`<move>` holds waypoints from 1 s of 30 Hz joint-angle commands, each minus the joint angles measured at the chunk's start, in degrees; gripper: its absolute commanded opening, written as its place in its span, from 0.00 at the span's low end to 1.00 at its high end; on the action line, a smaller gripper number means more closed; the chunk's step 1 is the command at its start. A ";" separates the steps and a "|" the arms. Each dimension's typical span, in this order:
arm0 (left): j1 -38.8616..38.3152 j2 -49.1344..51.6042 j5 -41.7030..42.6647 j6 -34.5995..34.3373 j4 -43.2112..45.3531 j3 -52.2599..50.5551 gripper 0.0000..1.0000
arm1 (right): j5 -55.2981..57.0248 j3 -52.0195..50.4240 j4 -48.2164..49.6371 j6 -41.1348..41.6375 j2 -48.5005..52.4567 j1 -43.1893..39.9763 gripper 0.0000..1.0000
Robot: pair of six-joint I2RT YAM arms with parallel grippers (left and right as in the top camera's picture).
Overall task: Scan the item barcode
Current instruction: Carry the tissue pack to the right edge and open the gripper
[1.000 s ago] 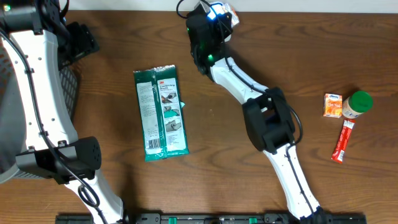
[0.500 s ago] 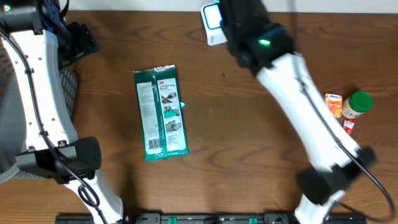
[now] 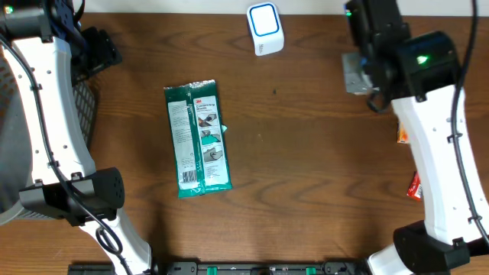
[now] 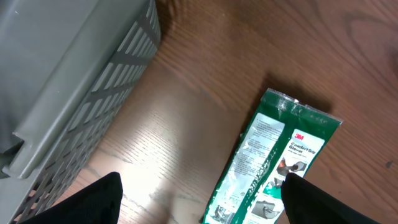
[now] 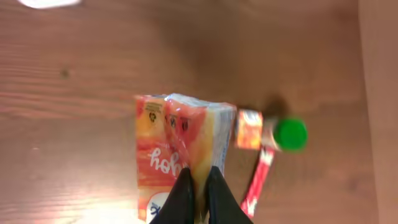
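Right fingers (image 5: 183, 196): pressed together on the bottom edge of the orange-and-red pack (image 5: 180, 149), with no gap between the tips. The pack is soft and glossy. It stands up from the grip with its printed face to my wrist camera. No barcode can be made out on that face.

Landmark: the scanner (image 3: 265, 28), white with a blue-ringed window, standing at the far edge of the desk (image 3: 306, 153).

The pack is to the right of the scanner and slightly nearer me than it, well apart from it. Overhead it shows only as a pale patch under my right wrist.

Left fingers (image 4: 93, 199): spread wide with nothing between them. They are far left of the scanner, over bare wood.

The green packet (image 3: 198, 139) lies flat, left of the scanner and nearer me, lengthwise toward me.

The grey slatted basket (image 4: 74, 81) sits farther left of the scanner than the packet.

Well right of the scanner and nearer me lies a cluster: small orange box (image 5: 249, 137) touching a green-capped bottle (image 5: 290, 134), with a red sachet (image 5: 258, 177) just beside them. My right arm covers most of it overhead.
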 commanded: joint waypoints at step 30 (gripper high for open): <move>0.24 0.42 -0.72 0.79 -3.23 0.24 0.82 | -0.04 -51.12 29.14 12.11 -1.22 -26.86 0.01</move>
